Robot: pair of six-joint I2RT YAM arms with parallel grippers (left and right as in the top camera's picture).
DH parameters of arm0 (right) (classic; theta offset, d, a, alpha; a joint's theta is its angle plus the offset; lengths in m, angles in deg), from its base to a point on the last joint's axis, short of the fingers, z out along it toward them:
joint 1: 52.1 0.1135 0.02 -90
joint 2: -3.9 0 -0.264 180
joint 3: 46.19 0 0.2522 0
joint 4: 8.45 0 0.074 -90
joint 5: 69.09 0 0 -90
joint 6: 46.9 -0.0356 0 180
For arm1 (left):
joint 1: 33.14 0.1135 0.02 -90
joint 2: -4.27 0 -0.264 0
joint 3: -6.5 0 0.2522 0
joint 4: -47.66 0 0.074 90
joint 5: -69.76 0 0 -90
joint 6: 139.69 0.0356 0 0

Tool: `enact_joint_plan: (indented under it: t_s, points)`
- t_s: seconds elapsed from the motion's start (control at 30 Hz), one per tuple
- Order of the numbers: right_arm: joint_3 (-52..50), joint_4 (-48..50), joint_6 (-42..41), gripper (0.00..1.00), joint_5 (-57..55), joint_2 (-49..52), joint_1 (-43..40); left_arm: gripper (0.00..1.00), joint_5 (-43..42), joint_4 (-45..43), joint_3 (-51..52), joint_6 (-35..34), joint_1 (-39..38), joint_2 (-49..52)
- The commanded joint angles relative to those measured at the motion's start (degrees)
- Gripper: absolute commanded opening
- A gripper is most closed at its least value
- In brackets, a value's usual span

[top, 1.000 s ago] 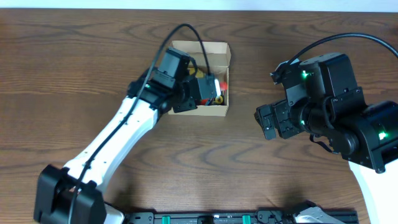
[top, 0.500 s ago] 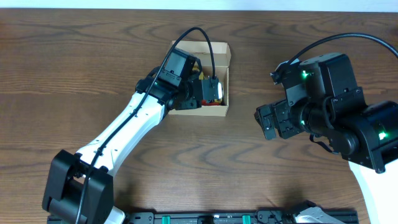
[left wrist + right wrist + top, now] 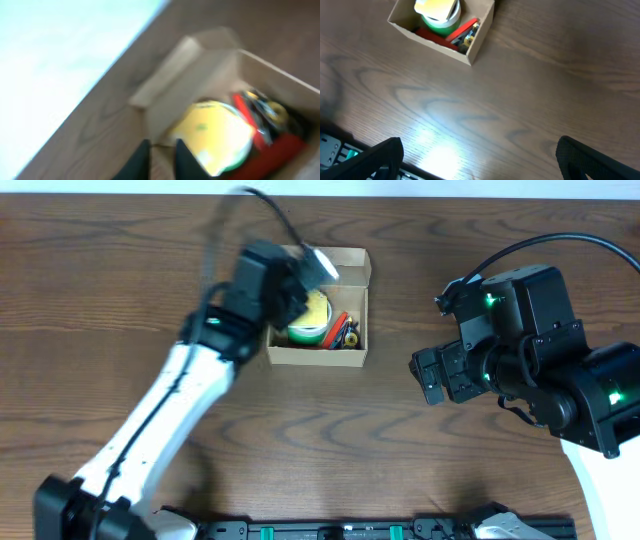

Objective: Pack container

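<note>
The container, a small tan cardboard box, stands open at the table's back middle, flap up at its far side. Inside lie a yellow pad on a green tape roll, and red and black items. My left gripper is blurred with motion above the box's back left corner. In the left wrist view its fingers are nearly together with nothing between them, over the box wall beside the roll. My right gripper is open and empty, right of the box. The right wrist view shows its fingers, the box and the roll.
A black rail with green marks runs along the table's front edge. The pale floor or wall lies beyond the table's back edge. The right arm's bulky body fills the right side.
My left gripper was over the box; it has lifted and swung up toward the back left. The tape roll now lies in view in the box. The right arm has not moved.
</note>
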Motion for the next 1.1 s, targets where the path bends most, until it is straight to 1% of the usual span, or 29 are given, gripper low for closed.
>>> enact_joint_plan:
  t_s: [0.0,0.03,0.07,0.1,0.17,0.27,0.33,0.4,0.5,0.57,0.6,0.63,0.67,0.7,0.73,0.77,0.87,1.07]
  points:
    - [0.04,-0.11,0.68,0.99,-0.20,-0.55,-0.39,0.14,-3.43,-0.79,-0.44,-15.08,6.73,0.07]
    - [0.04,-0.11,0.68,0.99,-0.20,-0.55,-0.39,0.14,-5.68,-1.29,-0.44,-16.50,8.52,0.33]
    - [0.04,-0.11,0.68,0.99,-0.20,-0.55,-0.39,0.12,-8.61,-1.99,-0.44,-17.90,10.73,0.85]
    - [0.04,-0.11,0.68,0.99,-0.20,-0.55,-0.39,0.07,-10.51,-2.60,-0.42,-18.84,12.31,1.33]
    - [0.04,0.81,0.66,0.99,0.07,-0.55,-0.39,0.06,-13.31,-3.93,-0.42,-20.37,15.15,2.75]
    - [0.04,3.06,-0.20,0.99,2.10,-0.31,-0.37,0.06,-13.79,-6.38,-0.42,-28.41,18.18,5.95]
    - [0.04,4.50,-2.01,0.99,5.40,-0.15,-0.37,0.06,-15.65,-7.74,-0.44,-32.24,19.43,9.03]
    - [0.04,6.69,-1.92,0.99,7.15,-0.07,-0.37,0.06,-16.74,-8.17,-0.44,-35.65,19.98,12.41]
    - [-0.04,11.61,-2.14,0.99,7.28,0.46,-0.44,0.06,-17.51,-9.03,-0.57,-42.62,20.31,17.68]
    - [-0.90,14.93,-2.10,0.99,6.19,1.68,-0.76,0.06,-20.74,-10.27,-1.79,-44.68,20.41,21.70]
    - [-1.73,16.46,-2.25,0.89,5.07,2.36,-1.01,0.06,-21.90,-10.14,-2.93,-45.24,20.41,23.41]
    - [-2.80,18.12,-2.89,0.64,3.98,3.15,-1.42,0.06,-22.77,-9.55,-4.33,-45.90,20.41,25.07]
    - [-4.72,20.85,-4.48,0.33,2.69,4.57,-2.36,0.06,-23.50,-8.09,-6.80,-46.90,20.41,27.45]
    - [-6.27,23.10,-5.90,0.11,2.51,5.84,-3.28,0.06,-24.30,-6.82,-8.87,-47.01,20.41,29.33]
    - [-8.15,25.97,-7.67,0.01,2.73,7.56,-4.66,0.06,-25.33,-5.25,-11.47,-47.01,20.41,31.43]
    - [-10.78,30.32,-9.77,0.01,4.63,10.95,-6.95,0.06,-26.45,-2.62,-15.65,-46.99,20.41,34.67]
    - [-13.09,35.74,-10.16,0.01,10.27,17.11,-10.45,0.06,-26.62,0.85,-21.11,-46.99,20.41,38.66]
    - [-13.46,45.07,-13.35,0.01,23.65,32.30,-16.63,0.06,-30.80,4.13,-29.68,-48.19,20.41,44.83]
